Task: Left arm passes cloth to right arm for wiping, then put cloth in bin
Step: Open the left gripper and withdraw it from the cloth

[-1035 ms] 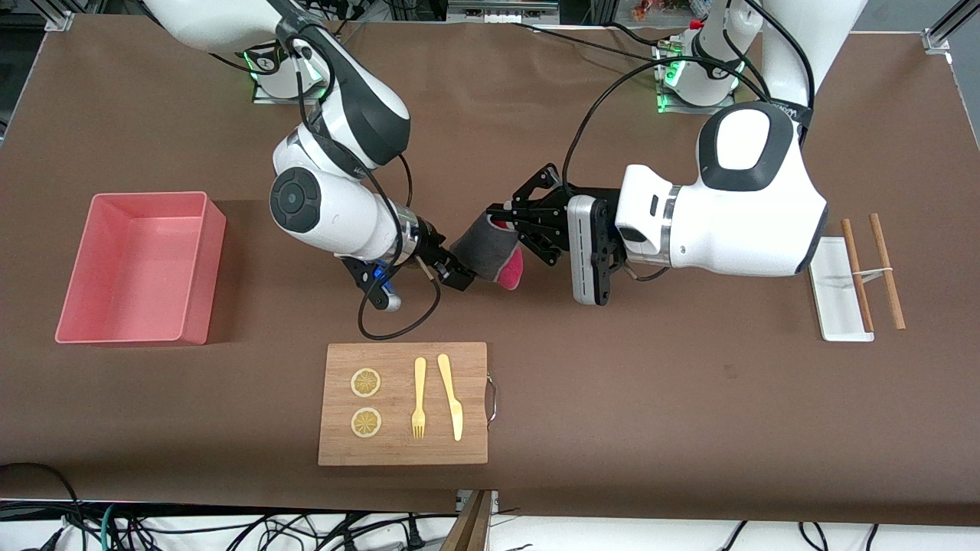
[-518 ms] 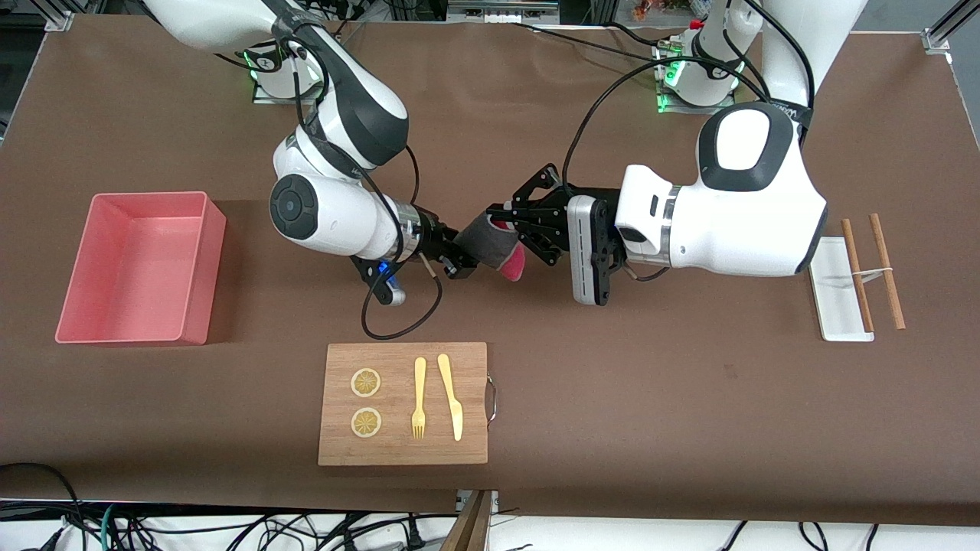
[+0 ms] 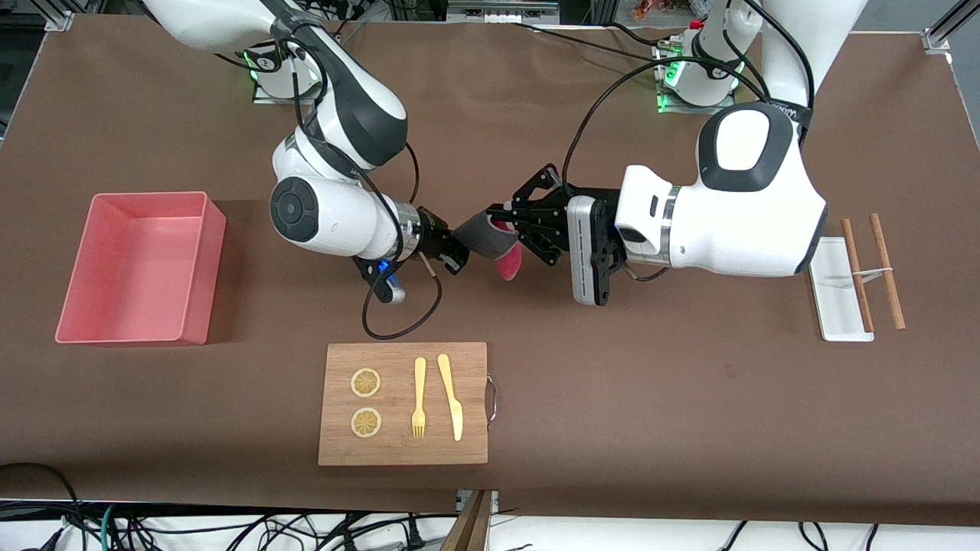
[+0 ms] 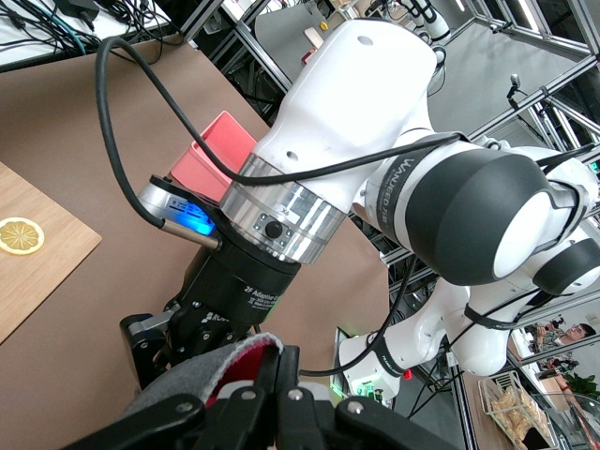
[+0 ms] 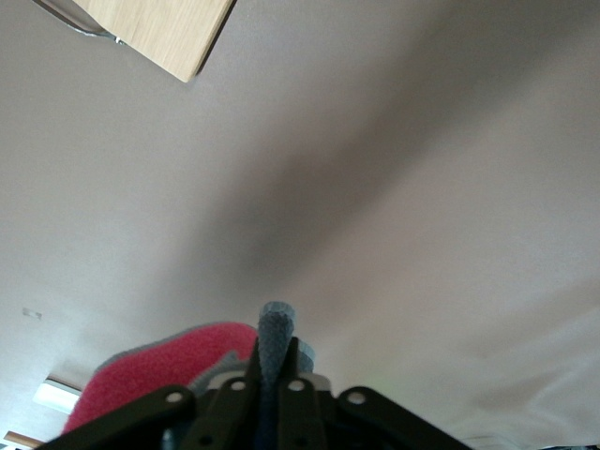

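The cloth (image 3: 488,236), dark grey with a crimson flap hanging down, is held in the air over the middle of the table between both grippers. My left gripper (image 3: 501,223) is shut on one edge of it; in the left wrist view the fingers pinch the cloth (image 4: 202,380) at the left gripper (image 4: 286,361). My right gripper (image 3: 460,250) is shut on the other grey edge; in the right wrist view a fold of the cloth (image 5: 274,328) stands up between the fingers of the right gripper (image 5: 275,354). The pink bin (image 3: 145,197) stands at the right arm's end of the table.
A wooden cutting board (image 3: 402,453) with two lemon slices, a fork (image 3: 419,398) and a knife (image 3: 451,396) lies nearer to the camera than the grippers. A white tray (image 3: 833,306) and chopsticks (image 3: 882,272) lie at the left arm's end.
My right gripper has moved in toward the cloth and shut on its grey edge. The left arm has stayed still with its hold on the cloth.
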`<state>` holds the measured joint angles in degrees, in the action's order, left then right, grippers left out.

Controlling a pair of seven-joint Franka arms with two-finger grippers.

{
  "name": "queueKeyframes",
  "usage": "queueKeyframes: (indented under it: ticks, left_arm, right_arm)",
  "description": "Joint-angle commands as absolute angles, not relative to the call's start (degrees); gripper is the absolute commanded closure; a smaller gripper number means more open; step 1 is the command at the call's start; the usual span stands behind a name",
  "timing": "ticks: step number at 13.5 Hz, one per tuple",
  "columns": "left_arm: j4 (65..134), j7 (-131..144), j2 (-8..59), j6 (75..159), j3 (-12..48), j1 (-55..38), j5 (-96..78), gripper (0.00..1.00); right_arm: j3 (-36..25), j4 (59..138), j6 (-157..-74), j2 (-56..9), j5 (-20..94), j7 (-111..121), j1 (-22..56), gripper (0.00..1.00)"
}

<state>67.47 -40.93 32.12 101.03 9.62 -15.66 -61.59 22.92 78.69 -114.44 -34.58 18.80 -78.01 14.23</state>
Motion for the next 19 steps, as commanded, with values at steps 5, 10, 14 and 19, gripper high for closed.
queueKeyframes:
  ticks: [5,10,14,19]
  left_arm:
    - [68.2,-43.6,31.2,101.2,9.4,-15.5,-62.8,0.00]
    - [68.2,-42.5,30.9,99.8,9.5,-15.0,-63.2,0.00]
    - [68.2,-42.4,29.6,92.6,9.1,-12.5,-62.5,0.00]
    - [68.2,-42.4,24.8,85.5,8.8,-9.8,-47.9,0.00]
  right_arm:
    - [23.0,78.4,-113.5,-33.8,19.2,-76.4,11.5,1.00]
    - [22.9,78.5,-108.1,-33.5,18.5,-69.4,10.4,1.00]
    - [22.9,80.7,-104.9,-34.8,13.5,-65.8,10.4,1.00]
    - [22.9,82.7,-105.7,-40.0,8.4,-65.5,11.9,1.00]
